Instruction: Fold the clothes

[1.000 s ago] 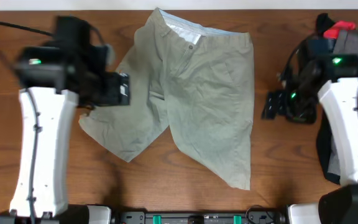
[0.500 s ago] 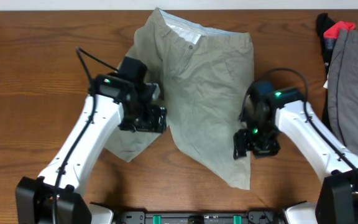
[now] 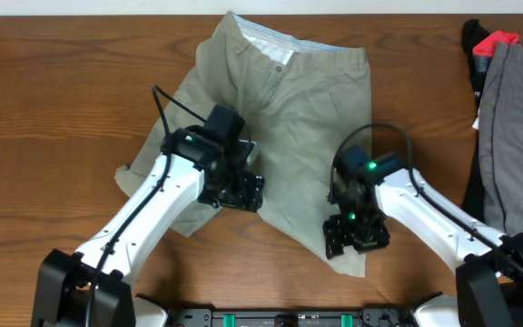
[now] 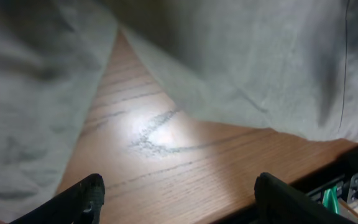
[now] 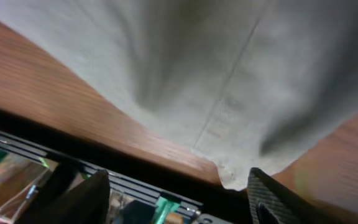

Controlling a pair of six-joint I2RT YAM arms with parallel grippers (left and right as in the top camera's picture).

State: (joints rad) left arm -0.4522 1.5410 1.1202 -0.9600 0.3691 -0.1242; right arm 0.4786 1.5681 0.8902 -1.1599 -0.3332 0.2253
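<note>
The khaki shorts [image 3: 307, 127] lie spread flat on the wooden table, with the waistband at the far edge and both legs pointing toward me. My left gripper [image 3: 241, 193] hangs over the gap between the two legs. In the left wrist view it [image 4: 180, 205] is open and empty above bare wood, with shorts fabric [image 4: 260, 62] just beyond. My right gripper [image 3: 354, 238] is over the near hem of the right leg. In the right wrist view it [image 5: 179, 202] is open, and the hem corner [image 5: 234, 177] lies between the fingers near the table's front edge.
A darker grey garment [image 3: 511, 136] lies at the right edge of the table. Small black and red clothes [image 3: 488, 41] sit at its far end. A black rail [image 3: 289, 318] runs along the table's front edge, close under the right gripper.
Both arms have swung in from the table's sides. The left is now over the gap between the legs, the right over the right leg's hem. The shorts have not moved.
</note>
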